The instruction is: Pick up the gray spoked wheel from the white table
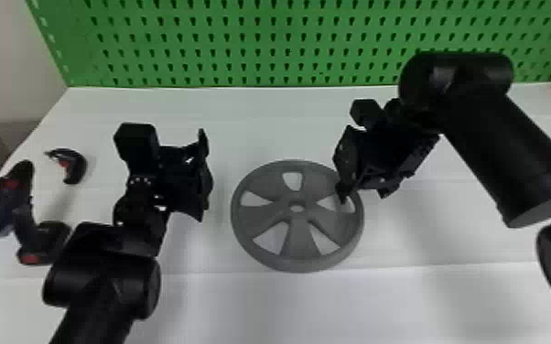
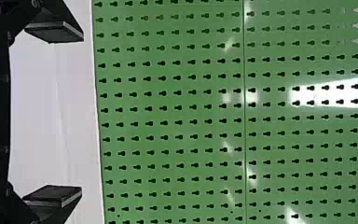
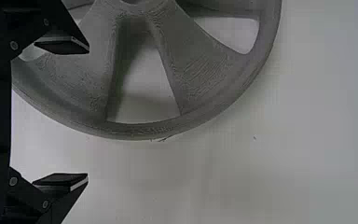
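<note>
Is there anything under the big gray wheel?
Between the wheel's spokes, you can see the white table. What lies right beneath the spokes and rim is covered.

wheel: matt, finely ridged | pegboard: glossy, perforated | table: smooth, soft sheen

Green pegboard behind, pale wall to the left.

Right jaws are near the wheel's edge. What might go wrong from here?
The right gripper has one jaw over the gray spoked wheel, one beyond its rim: the inner might press on a spoke. A lift from that side alone could tilt the wheel. The left gripper hangs past the opposite side, where a swinging wheel might bump it.
</note>
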Available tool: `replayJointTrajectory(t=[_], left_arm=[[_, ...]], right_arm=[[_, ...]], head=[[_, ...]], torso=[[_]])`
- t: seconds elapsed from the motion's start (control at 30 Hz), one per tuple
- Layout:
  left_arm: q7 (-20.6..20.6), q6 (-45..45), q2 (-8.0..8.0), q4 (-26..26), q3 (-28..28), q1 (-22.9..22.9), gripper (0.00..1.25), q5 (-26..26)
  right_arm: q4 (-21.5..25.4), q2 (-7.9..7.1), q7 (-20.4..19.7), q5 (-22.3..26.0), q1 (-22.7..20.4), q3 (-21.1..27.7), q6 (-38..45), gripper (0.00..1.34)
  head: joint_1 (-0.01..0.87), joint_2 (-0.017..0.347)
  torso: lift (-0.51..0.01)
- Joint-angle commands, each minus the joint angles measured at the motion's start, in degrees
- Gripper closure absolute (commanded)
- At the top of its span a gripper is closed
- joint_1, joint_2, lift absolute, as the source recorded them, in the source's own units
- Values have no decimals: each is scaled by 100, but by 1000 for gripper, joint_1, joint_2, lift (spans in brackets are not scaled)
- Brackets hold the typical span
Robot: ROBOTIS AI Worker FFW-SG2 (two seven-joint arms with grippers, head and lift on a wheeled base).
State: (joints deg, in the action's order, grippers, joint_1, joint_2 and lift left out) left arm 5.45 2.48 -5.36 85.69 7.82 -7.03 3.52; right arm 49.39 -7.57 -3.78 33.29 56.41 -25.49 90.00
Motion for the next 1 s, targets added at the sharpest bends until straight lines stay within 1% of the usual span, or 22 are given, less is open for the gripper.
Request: replayJointTrajectory(t=[0.0,0.17,0.3,0.47,0.6,0.77,0.83,0.87,0.9,0.97], left_arm=[[0,-2,0,0,9,0,128,0],[0,-2,0,-18,18,-17,128,0],[0,-2,0,-26,18,-17,128,0],[0,-2,0,-26,9,-17,128,0],[0,-2,0,-26,0,-9,128,8],[0,-2,0,-35,0,0,127,0],[0,-2,0,-35,-9,0,128,0],[0,-2,0,-35,-9,9,128,0],[0,-2,0,-26,-9,9,128,0],[0,-2,0,-35,-18,18,128,0]], right_arm=[[0,-8,0,2,28,-88,8,308],[-26,1,0,-7,45,-202,8,308],[-123,45,0,-77,72,-246,-79,309],[-281,159,0,-280,133,-282,-404,306],[-308,247,-9,-552,221,-536,-624,303],[-422,335,-44,-605,256,-501,-861,303],[-448,352,-211,-552,265,-475,-1011,303],[-466,361,-352,-447,265,-457,-1055,303],[-483,361,-580,-262,265,-440,-1107,303],[-510,379,-1160,204,247,-431,-1239,303]], head=[[767,35],[767,35],[767,35],[767,35],[767,35],[767,35],[767,35],[767,35],[767,35],[767,35]], torso=[[-107],[-107],[-107],[-107],[-107],[-107],[-107],[-107],[-107],[-107]])
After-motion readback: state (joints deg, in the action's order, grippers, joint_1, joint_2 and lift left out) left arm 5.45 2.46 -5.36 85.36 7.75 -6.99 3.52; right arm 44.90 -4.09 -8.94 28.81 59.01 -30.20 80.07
